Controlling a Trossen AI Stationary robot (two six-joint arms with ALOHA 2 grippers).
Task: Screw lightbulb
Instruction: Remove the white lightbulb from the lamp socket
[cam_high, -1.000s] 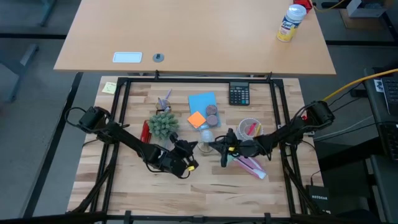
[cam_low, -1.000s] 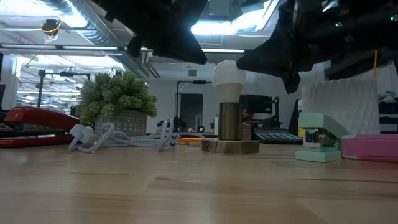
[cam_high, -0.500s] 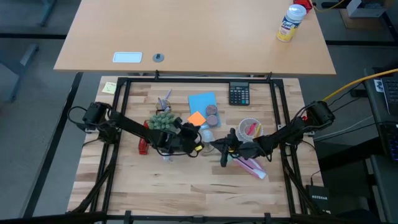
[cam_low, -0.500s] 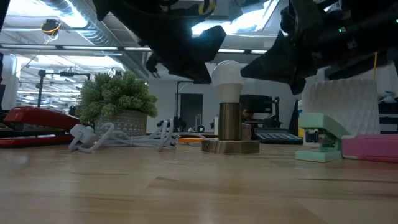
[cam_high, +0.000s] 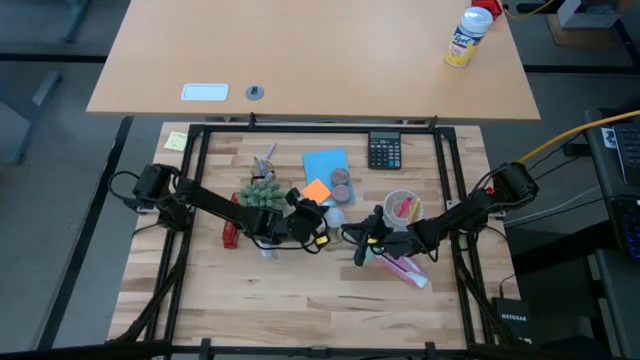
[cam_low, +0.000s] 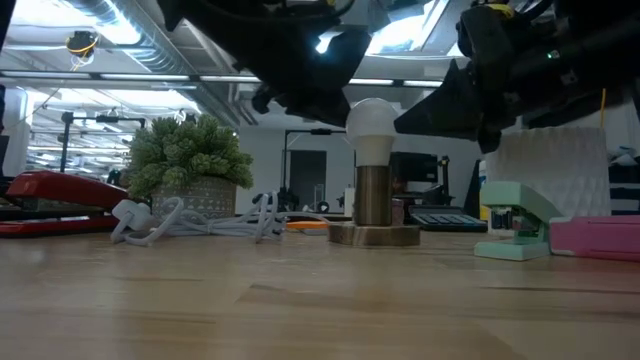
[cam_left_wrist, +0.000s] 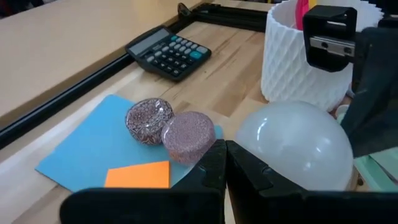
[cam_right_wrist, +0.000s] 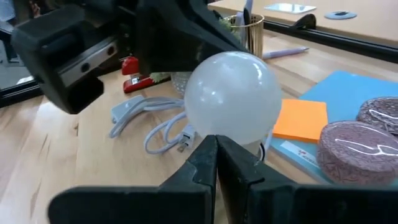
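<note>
- High view: the lightbulb is sitting near the middle of the frame, between the left claw reaching in from the left and the right claw reaching in from the right. Both claws are pressing close to it with fingers closed and gripping nothing. A potted plant is standing left of the bulb, a blue pad with an orange sticky note above it, a calculator further up and right.
- Low view: the bulb is standing upright at frame centre in a brass-coloured socket on a round wooden base. It is looking light, smooth and probably fragile, so a gentle hold around the widest part of the globe is seeming best; the base may need steadying. A white cord is lying at the left, a green stapler at the right.
- Left wrist view: the globe is filling the lower right beside the shut fingers; a ribbed white cup is crowding in behind it, and two glittery pucks are resting on the pad.
- Right wrist view: the globe is sitting just past the shut fingers at centre, with the left arm's dark body looming behind it, narrowing access; a red stapler is showing behind.
</note>
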